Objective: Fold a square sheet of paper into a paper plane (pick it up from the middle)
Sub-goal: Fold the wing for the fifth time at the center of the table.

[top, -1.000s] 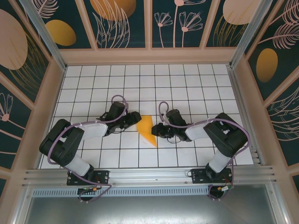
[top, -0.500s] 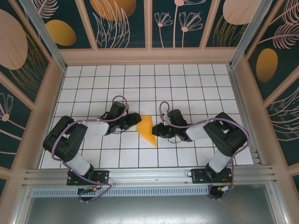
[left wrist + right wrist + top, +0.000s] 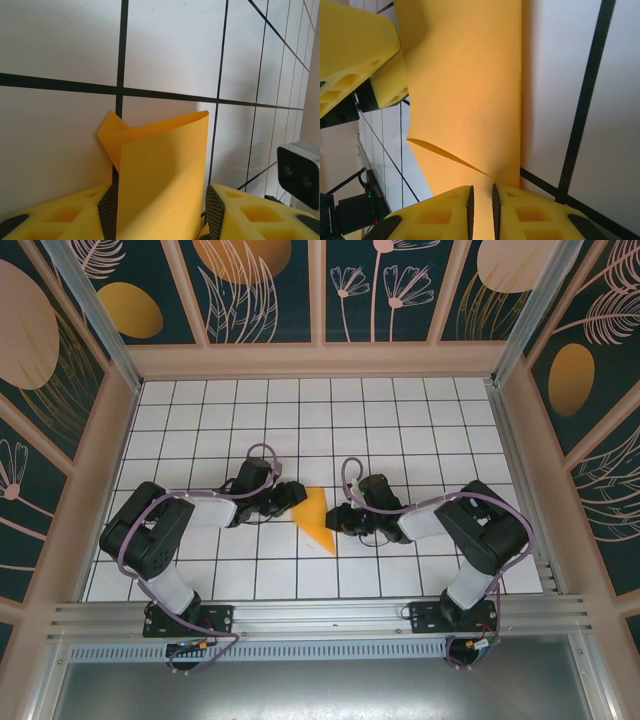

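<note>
Overhead, one white gridded table (image 3: 200, 400) carries two arms, the left arm (image 3: 160, 530) and the right arm (image 3: 480, 530), both reaching inward to the middle. Two grippers meet at one folded orange-yellow sheet of paper (image 3: 316, 517), which lies near the table's centre. The left gripper (image 3: 290, 496) sits at the sheet's left edge, its fingers (image 3: 75, 215) spread with the paper between them. The right gripper (image 3: 336, 520) pinches the sheet's right edge, its fingers (image 3: 435, 215) pressed almost together.
</note>
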